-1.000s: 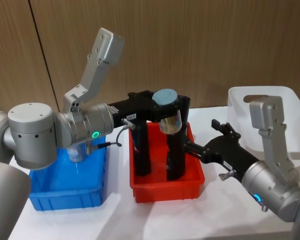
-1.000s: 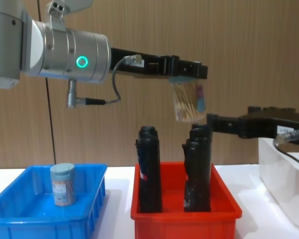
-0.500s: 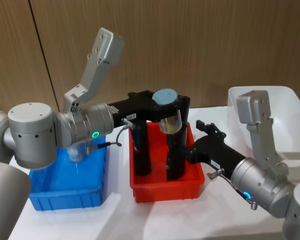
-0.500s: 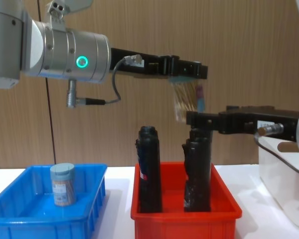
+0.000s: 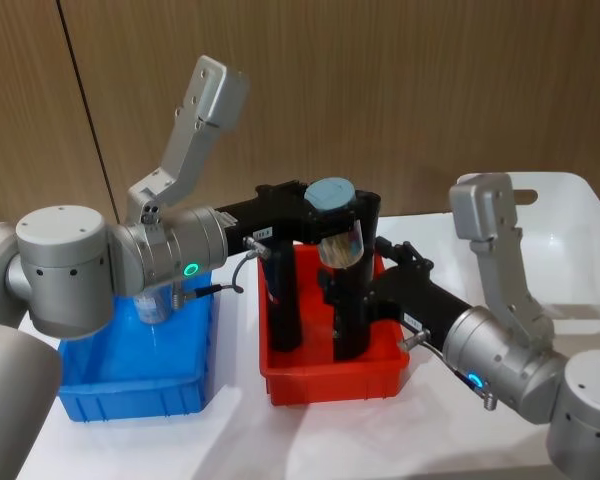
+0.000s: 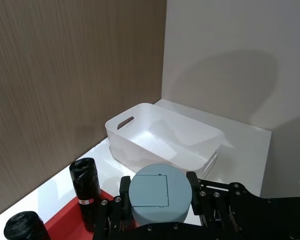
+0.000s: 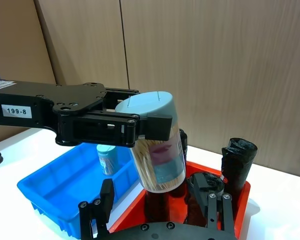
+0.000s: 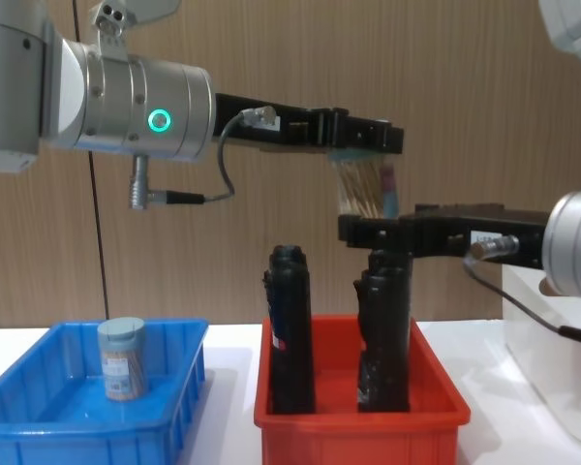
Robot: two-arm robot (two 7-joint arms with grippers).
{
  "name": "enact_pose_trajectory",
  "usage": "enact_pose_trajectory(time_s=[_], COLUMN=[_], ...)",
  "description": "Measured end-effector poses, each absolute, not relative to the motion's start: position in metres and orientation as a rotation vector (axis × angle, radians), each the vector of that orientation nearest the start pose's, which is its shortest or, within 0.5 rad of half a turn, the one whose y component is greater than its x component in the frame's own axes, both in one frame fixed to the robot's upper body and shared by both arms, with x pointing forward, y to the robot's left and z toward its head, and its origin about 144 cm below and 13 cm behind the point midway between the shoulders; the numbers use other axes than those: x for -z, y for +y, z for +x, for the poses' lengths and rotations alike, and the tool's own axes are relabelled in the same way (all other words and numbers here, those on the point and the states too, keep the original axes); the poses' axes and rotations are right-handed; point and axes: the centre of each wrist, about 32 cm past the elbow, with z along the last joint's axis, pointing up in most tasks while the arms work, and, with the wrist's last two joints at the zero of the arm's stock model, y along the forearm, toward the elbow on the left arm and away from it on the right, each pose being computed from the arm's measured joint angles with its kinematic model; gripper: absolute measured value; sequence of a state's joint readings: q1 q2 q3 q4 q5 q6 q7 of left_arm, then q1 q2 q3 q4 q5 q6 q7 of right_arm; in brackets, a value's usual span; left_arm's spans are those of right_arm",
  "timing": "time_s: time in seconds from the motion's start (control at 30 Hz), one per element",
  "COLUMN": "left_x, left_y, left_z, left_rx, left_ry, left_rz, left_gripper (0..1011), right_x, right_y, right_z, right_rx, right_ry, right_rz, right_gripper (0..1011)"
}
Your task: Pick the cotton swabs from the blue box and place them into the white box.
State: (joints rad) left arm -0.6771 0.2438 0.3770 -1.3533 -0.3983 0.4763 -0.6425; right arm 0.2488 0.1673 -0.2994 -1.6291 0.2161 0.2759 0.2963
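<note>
My left gripper (image 5: 332, 206) is shut on the pale grey-blue lid of a jar of cotton swabs (image 5: 340, 238), held tilted in the air over the red bin. The same jar (image 8: 365, 190) hangs under that gripper (image 8: 363, 143) in the chest view. My right gripper (image 8: 366, 232) is level with the jar's lower end; in the right wrist view its fingers (image 7: 106, 199) stand open below the jar (image 7: 155, 145). A second jar (image 8: 122, 358) stands upright in the blue box (image 8: 39, 426). The white box (image 5: 570, 200) is at the far right.
The red bin (image 5: 330, 382) sits between the blue box (image 5: 130, 392) and the white box, holding tall black rolls (image 8: 290, 329) directly below the held jar. A wooden wall closes off the back. The white box (image 6: 140, 145) is open on top.
My right gripper has swept left from beside the white box to the jar's lower end. The left arm and the jar it holds have stayed still.
</note>
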Motion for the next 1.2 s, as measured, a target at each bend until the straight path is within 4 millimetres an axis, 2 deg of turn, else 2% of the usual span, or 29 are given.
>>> enact_pose_trajectory(time_s=[0.97, 1.07, 1.2], left_x=[-1.322, -1.322, -1.322], left_y=[0.202, 0.202, 0.202], left_z=[0.604, 0.604, 0.604], left_rx=[-0.625, -0.625, -0.625], left_ry=[0.083, 0.083, 0.083], left_rz=[0.114, 0.114, 0.114], left_gripper=[671, 671, 671], right_x=[-1.233, -1.233, -1.233], right_y=[-0.168, -0.167, -0.167], right_z=[0.53, 0.531, 0.532], right_rx=[0.957, 0.955, 0.951], right_ry=[-0.022, -0.026, -0.032], right_rz=[-0.045, -0.043, -0.045], right_gripper=[999, 954, 835])
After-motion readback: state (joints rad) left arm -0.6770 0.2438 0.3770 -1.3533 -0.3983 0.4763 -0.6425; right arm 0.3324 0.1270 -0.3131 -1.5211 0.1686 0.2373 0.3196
